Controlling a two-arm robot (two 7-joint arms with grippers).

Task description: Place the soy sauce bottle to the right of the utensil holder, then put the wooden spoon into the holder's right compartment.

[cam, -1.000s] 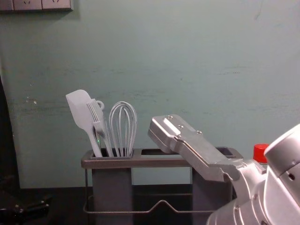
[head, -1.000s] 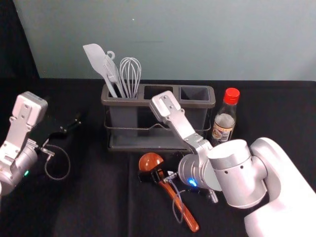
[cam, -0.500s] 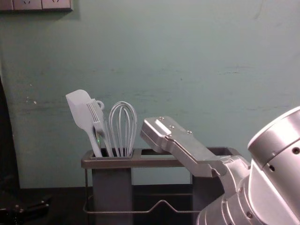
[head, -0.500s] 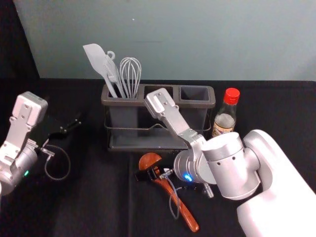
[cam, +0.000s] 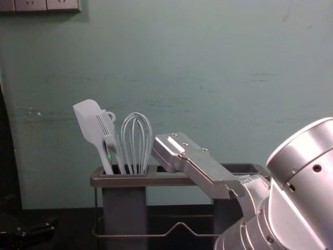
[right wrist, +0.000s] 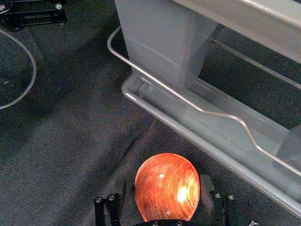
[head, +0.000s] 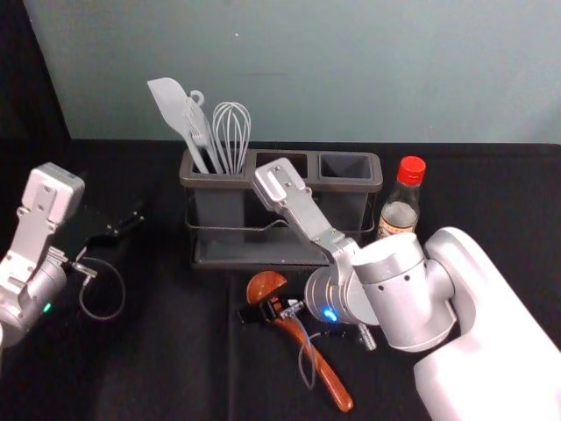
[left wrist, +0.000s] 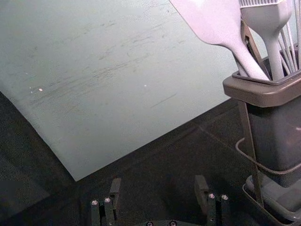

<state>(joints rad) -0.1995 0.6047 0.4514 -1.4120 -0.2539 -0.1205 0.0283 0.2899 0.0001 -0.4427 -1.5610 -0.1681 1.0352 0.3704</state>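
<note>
The wooden spoon (head: 330, 379) lay on the bench (head: 166, 368), its handle toward the near edge. The right tool (head: 263, 303) was at the spoon's bowl (right wrist: 167, 188), fingers apart, one per side. The left tool (head: 131, 217) was parked left of the utensil holder (head: 215, 181), fingers apart. The soy sauce bottle (head: 409, 189) stood right of the holder, near the bench's far edge.

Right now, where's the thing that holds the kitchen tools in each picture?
Head view: the holder is in the middle, beside the sauce bottle.
Chest view: low in the middle, partly behind the right arm.
Left wrist view: off to one side of the left gripper, with the spatula in it.
Right wrist view: past the right gripper, beyond the spoon.
Shared landmark: its bent wire.
</note>
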